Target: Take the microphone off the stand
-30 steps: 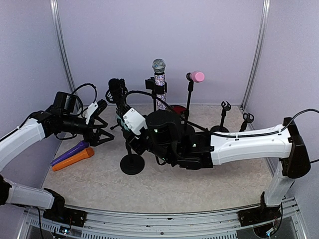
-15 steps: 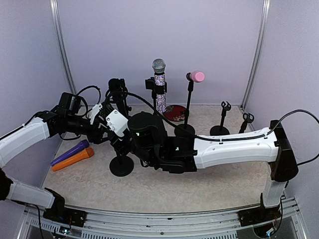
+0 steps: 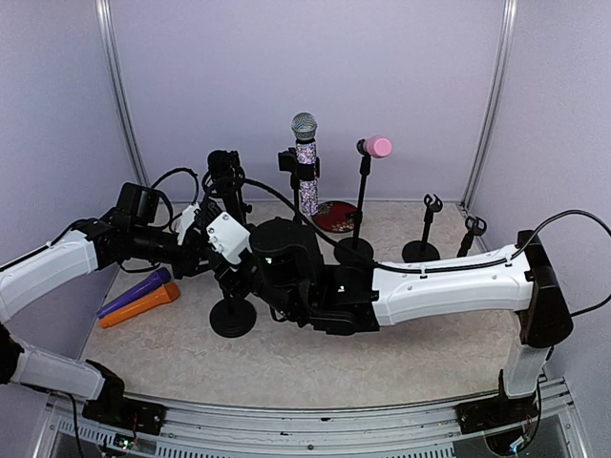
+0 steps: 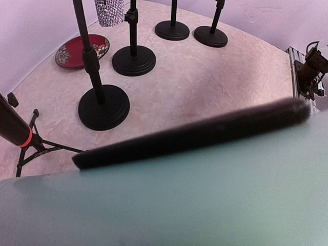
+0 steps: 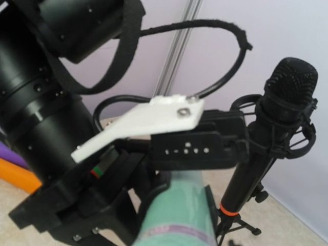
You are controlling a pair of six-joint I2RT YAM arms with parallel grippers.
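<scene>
The microphone is a pale green cylinder rising from the bottom of the right wrist view. It also fills the lower half of the left wrist view as a green blur. Its stand has a round black base left of centre on the table. My right gripper is shut on the microphone above that base; its fingertips are hidden. From the left, my left gripper reaches in, and its black body sits closed at the microphone's lower end. From above, the two arms hide the microphone.
A black microphone on a tripod stands just behind. Further back are a sparkly microphone, a pink one, two bare stands and a red plate. Purple and orange microphones lie at the left.
The right arm carried the stand to the left, toward the left gripper. The left gripper moved in to the right and closed from wide open at the microphone's lower end.
</scene>
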